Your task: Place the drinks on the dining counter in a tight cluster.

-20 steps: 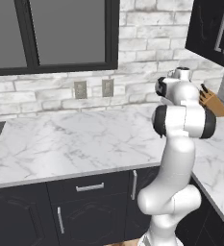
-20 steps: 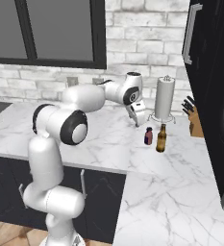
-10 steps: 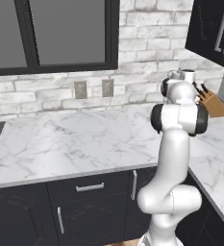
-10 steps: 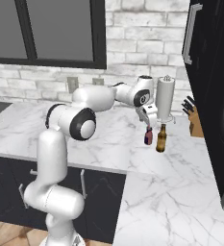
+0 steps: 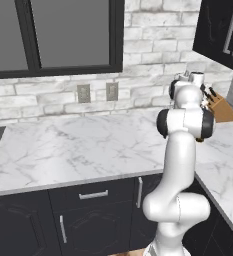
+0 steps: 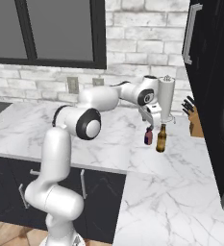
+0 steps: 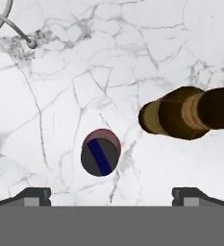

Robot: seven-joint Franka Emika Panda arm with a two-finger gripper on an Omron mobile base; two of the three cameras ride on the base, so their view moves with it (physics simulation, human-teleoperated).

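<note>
We see the arm stretched far across the marble table, fingers pointing down, spread wide and holding nothing. Between and just beyond the fingertips stands the short maroon container, round with a dark lid. The glossy brown glass bottle stands just beside it, cut off at the edge.

maroon drink: short, dark, upright on the marble worktop; from above a round top with a blue stripe.
brown bottle: taller, glass, upright, just beside the maroon drink, apart from it.
</note>
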